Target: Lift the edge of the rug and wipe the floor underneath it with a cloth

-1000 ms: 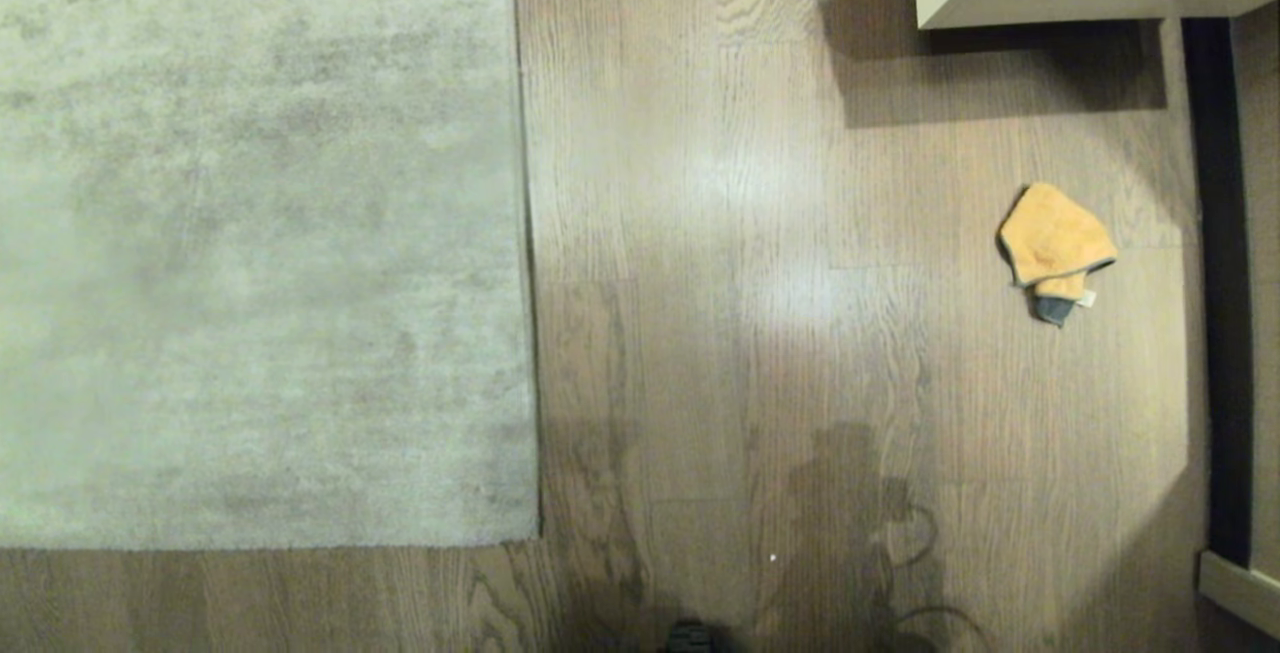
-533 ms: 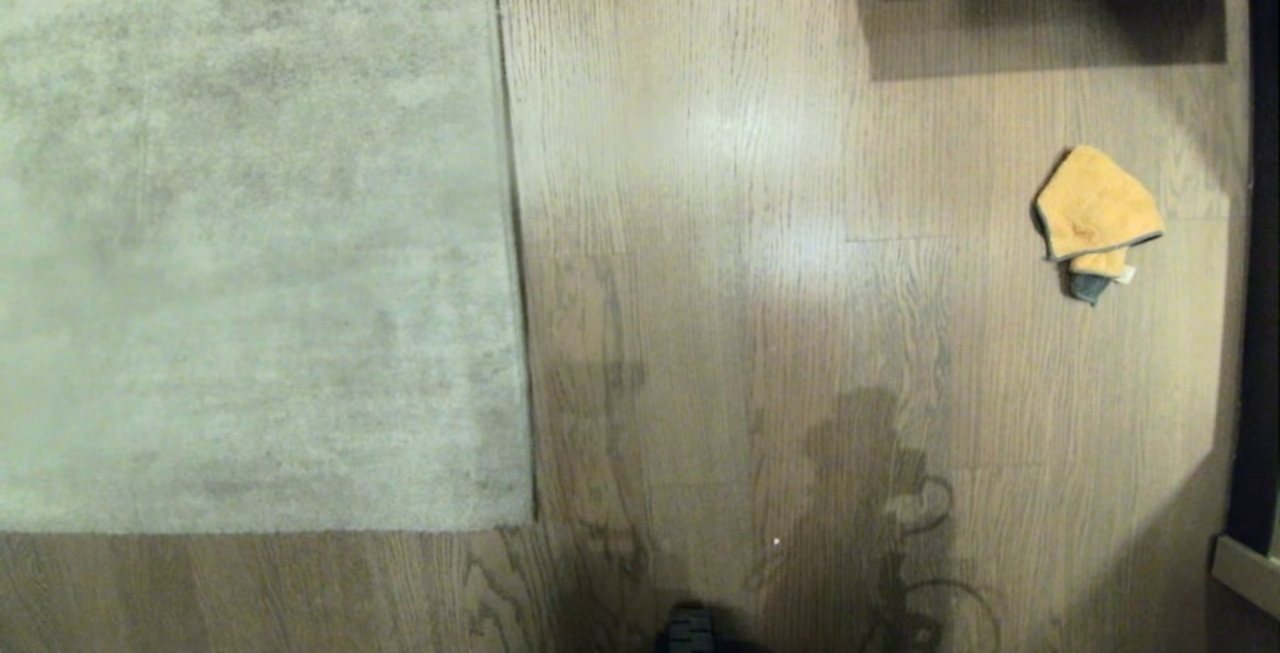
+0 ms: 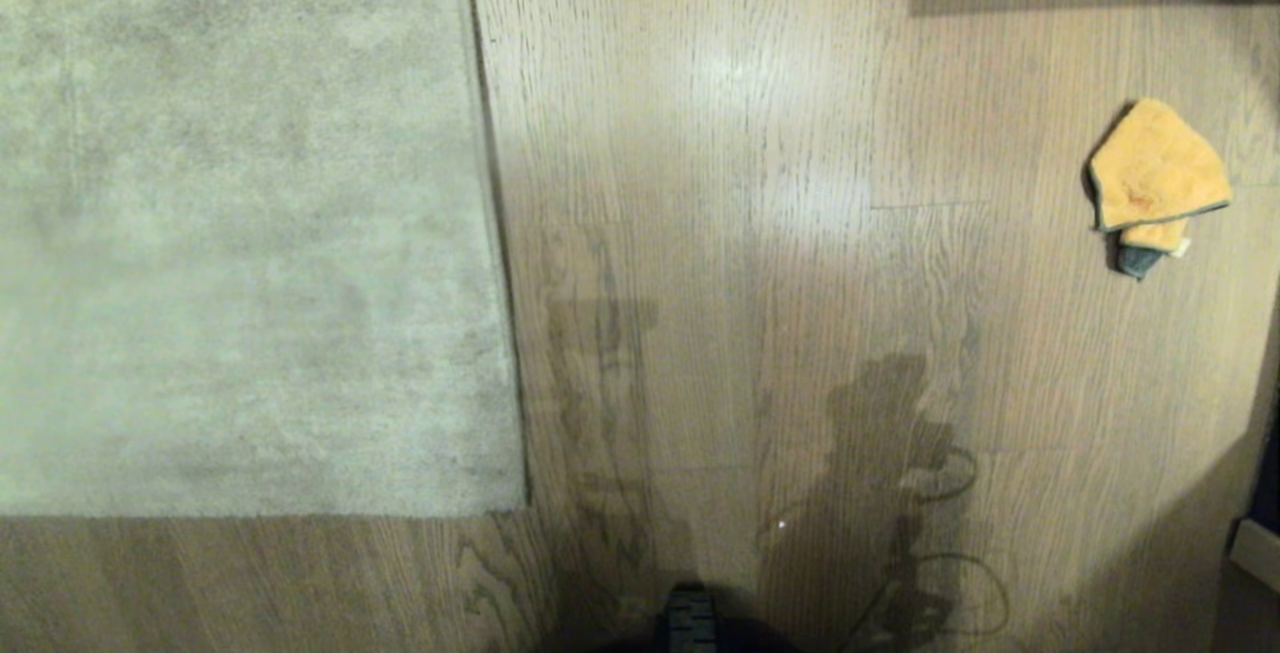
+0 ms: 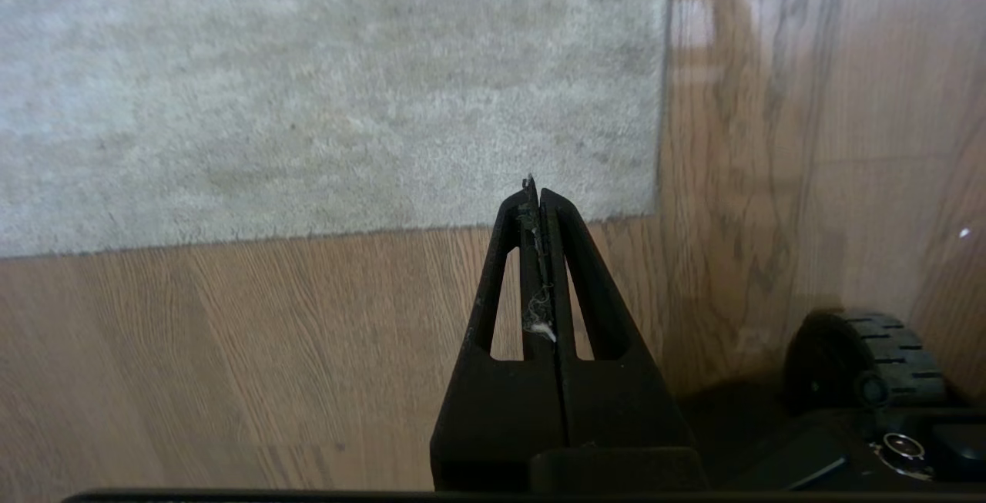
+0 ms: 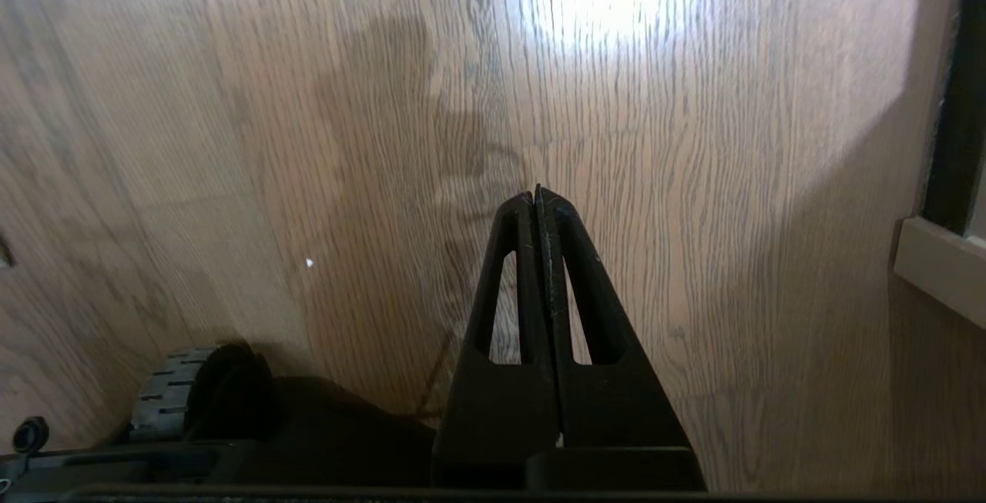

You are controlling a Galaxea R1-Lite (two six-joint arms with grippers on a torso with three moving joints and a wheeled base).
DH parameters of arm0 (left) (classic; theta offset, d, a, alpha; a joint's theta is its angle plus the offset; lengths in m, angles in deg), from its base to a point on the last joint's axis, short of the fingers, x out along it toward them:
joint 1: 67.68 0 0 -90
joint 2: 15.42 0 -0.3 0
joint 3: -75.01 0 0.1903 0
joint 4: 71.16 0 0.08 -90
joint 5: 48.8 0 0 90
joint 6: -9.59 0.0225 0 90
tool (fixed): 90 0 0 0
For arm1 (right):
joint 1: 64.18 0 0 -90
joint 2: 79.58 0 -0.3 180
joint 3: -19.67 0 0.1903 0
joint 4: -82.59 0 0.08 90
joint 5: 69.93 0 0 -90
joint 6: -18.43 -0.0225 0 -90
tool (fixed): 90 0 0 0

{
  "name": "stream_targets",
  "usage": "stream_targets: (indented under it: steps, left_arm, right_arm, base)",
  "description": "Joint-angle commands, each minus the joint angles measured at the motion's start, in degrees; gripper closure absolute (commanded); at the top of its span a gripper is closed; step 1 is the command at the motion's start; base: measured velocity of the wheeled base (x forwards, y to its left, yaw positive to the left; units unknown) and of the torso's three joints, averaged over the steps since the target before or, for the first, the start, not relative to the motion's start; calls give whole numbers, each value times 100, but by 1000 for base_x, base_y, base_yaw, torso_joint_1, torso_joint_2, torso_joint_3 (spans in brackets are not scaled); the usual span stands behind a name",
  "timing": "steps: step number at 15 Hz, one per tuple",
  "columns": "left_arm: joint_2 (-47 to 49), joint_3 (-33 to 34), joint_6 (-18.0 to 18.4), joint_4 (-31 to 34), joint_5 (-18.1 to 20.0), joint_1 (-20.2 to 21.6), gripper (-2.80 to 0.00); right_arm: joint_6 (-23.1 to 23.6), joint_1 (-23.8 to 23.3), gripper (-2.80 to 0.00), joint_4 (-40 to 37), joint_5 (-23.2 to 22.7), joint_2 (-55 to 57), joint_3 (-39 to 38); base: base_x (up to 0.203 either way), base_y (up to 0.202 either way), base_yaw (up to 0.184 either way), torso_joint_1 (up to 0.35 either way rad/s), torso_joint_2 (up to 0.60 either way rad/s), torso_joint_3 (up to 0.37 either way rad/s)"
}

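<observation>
Two grippers, both idle — we see the left gripper (image 4: 537,193) with its jaws pressed together and nothing between them but a wisp of lint, hanging above the floor (image 3: 700,133) near the rug's lower right corner. The right gripper (image 5: 538,199) is likewise closed and empty, over bare planks. Neither arm shows in the head view.

The rug (image 3: 250,233) fills the upper left of the head frame and lies flat; the rug edge (image 3: 492,233) runs down the frame just left of centre, flush to the floor, not yet lifted. The cloth (image 3: 1155,178) sits crumpled at the right edge of the frame, upper part, well apart from the rug and from both grippers. A wheel (image 3: 690,623) of the base peeks in at bottom centre, with the robot's shadow on the planks beside it.

We judge the task barely begun — the approach or set-up step. Next we would expect the right gripper to open and reach for the cloth, while the left goes to the rug edge to pinch and raise it.
</observation>
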Motion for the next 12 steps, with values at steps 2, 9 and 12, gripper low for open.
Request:
stream_targets:
  steps: [2, 9, 12]
  left_arm:
    - [9, 0, 2, -1, -1, -3, 0]
    - [9, 0, -33, 7, -18, 5, 0]
    - [5, 0, -33, 7, -18, 3, 0]
  right_arm:
    - [-4, 2, 0, -3, 1, -2, 0]
    - [-4, 2, 0, -3, 1, -2, 0]
    - [-4, 2, 0, -3, 1, -2, 0]
  base:
    - [0, 0, 0, 3, 5, -129]
    - [0, 0, 0, 1, 0, -12]
    - [0, 0, 0, 0, 0, 0]
